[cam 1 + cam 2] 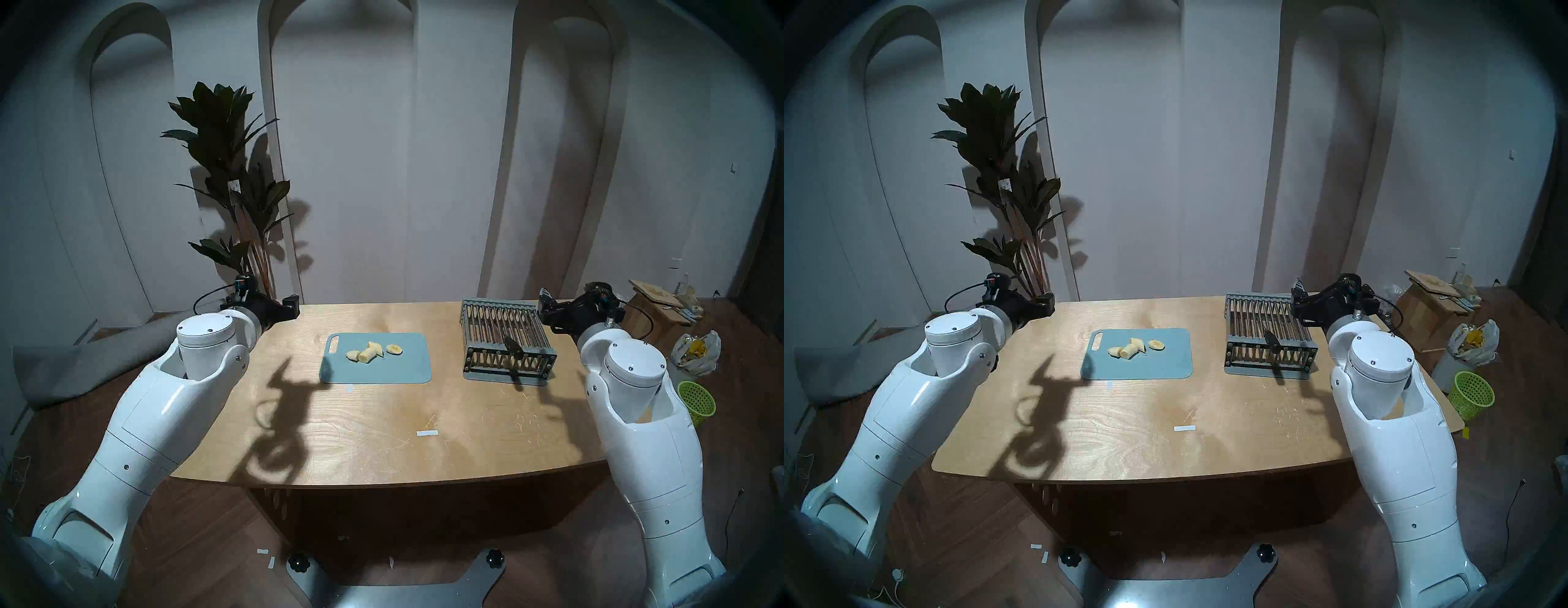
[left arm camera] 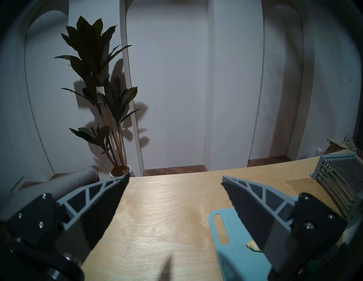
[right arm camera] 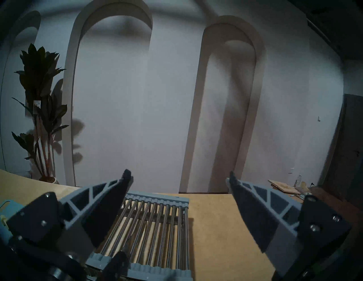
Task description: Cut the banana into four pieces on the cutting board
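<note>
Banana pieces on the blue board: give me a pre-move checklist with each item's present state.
1. Pale peeled banana pieces all lie on the thin blue-grey cutting board: ok.
2. Four pieces: cannot tell; three touch in a cluster, one slice lies apart.
3. Left claw open and empty: ok.
4. Right claw open and empty: ok.
5. Black-handled knife sits in the grey slatted rack, handle sticking out at the front: ok.
6. Both claws off the board: ok.
</note>
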